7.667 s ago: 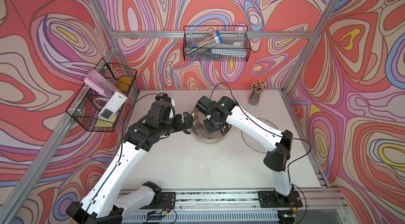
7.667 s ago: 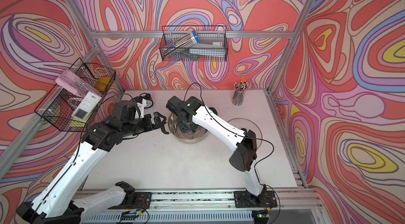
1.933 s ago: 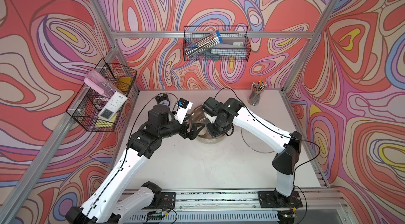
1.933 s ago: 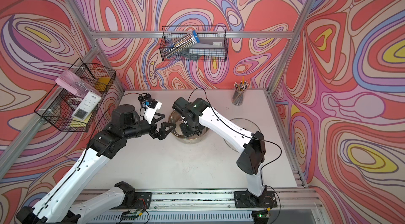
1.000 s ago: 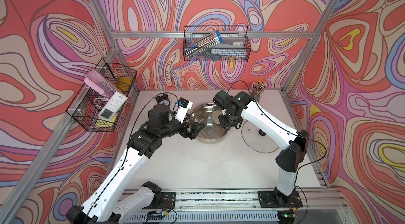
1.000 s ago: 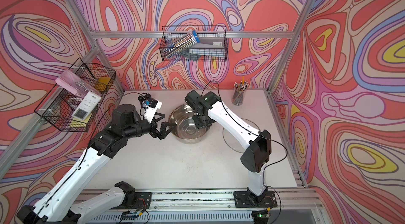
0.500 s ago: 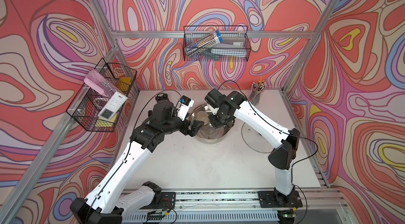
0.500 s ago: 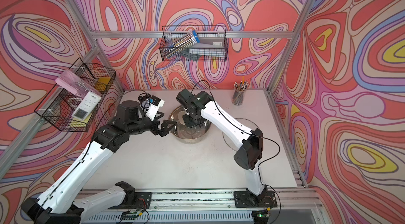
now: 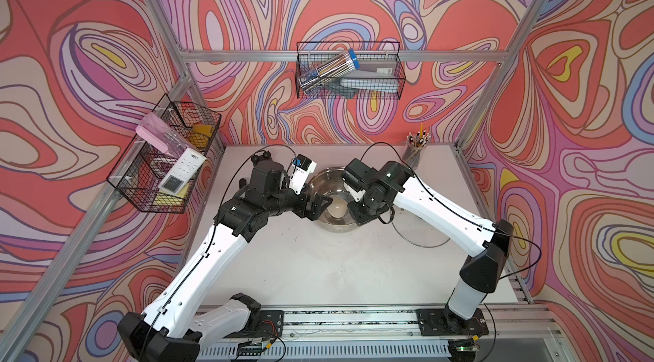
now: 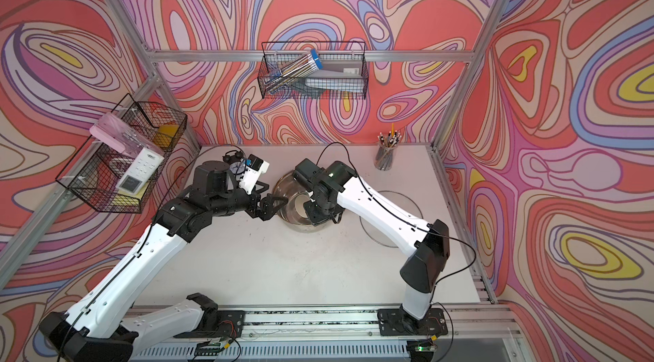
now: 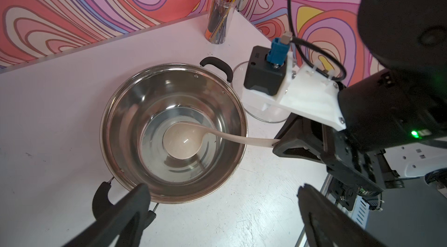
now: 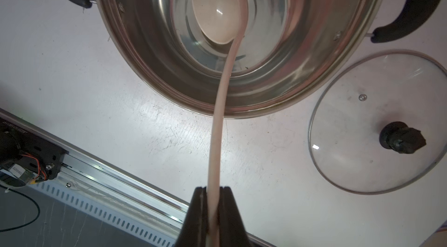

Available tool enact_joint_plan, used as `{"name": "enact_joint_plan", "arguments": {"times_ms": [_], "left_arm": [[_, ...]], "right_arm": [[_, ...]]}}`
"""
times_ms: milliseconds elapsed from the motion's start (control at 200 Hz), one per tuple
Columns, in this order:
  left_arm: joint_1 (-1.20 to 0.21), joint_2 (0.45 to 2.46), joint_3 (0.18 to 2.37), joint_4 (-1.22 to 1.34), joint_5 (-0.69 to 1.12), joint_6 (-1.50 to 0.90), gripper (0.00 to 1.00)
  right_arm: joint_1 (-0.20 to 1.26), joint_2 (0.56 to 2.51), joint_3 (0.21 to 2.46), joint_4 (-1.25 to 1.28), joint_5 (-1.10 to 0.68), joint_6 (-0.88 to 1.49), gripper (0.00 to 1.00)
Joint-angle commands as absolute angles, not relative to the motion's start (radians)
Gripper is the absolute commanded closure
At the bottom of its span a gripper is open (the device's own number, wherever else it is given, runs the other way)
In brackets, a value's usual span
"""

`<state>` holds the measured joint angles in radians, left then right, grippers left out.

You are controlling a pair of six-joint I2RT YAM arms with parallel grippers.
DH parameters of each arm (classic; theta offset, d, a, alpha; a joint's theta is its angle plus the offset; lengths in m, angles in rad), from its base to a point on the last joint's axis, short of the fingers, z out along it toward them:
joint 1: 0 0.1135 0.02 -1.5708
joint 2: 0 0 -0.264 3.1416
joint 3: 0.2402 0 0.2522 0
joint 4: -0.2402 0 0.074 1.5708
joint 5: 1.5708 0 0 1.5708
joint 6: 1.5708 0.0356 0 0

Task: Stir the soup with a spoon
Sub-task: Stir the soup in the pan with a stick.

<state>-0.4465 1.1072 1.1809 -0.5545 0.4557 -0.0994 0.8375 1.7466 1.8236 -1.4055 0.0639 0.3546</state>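
A steel pot (image 9: 329,179) (image 10: 288,186) with black handles stands mid-table, a shallow clear liquid at its bottom (image 11: 154,137). The cream-white spoon (image 11: 183,140) (image 12: 217,9) has its round bowl (image 9: 338,206) low inside the pot, and its slim handle slants out over the rim. My right gripper (image 12: 214,189) (image 9: 357,216) is shut on that handle's end, above the pot's near-right rim. My left gripper (image 11: 223,189) (image 9: 320,206) stands wide open at the pot's left rim, holding nothing. One of its fingers (image 11: 135,200) is close to a black pot handle (image 11: 101,197).
A glass lid (image 9: 421,232) (image 12: 377,122) lies flat right of the pot. A cup of pencils (image 9: 416,155) (image 11: 219,21) stands at the back right corner. Wire baskets (image 9: 348,73) (image 9: 166,158) hang on the walls. A small clock (image 10: 235,165) sits behind the left arm.
My right gripper has carried the spoon round inside the pot. The left gripper has stayed open by the left rim.
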Motion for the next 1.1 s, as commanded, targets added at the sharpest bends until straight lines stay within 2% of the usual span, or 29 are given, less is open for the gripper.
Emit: {"name": "enact_joint_plan", "arguments": {"times_ms": [0,311,421,616,856,1097], "left_arm": [[-0.454,1.096,1.161,-0.539,0.495,-0.07,0.01],[-0.454,1.027,1.109,-0.481,0.48,-0.029,0.01],[-0.453,1.019,1.099,-0.473,0.47,-0.03,0.01],[-0.453,1.011,1.093,-0.462,0.44,-0.038,0.01],[-0.454,1.011,1.09,-0.453,0.449,-0.032,0.01],[-0.453,1.002,1.084,-0.451,0.444,-0.025,0.01]], "right_arm": [[0.832,1.721,1.801,-1.408,0.134,0.383,1.0],[0.744,1.766,1.878,-1.403,0.181,0.385,1.0],[0.736,1.845,1.95,-1.406,0.18,0.358,1.0],[0.737,1.938,2.079,-1.391,0.088,0.323,1.0],[0.785,1.989,2.165,-1.393,0.011,0.31,1.0],[0.856,1.959,2.125,-1.416,-0.003,0.331,1.0]]}}
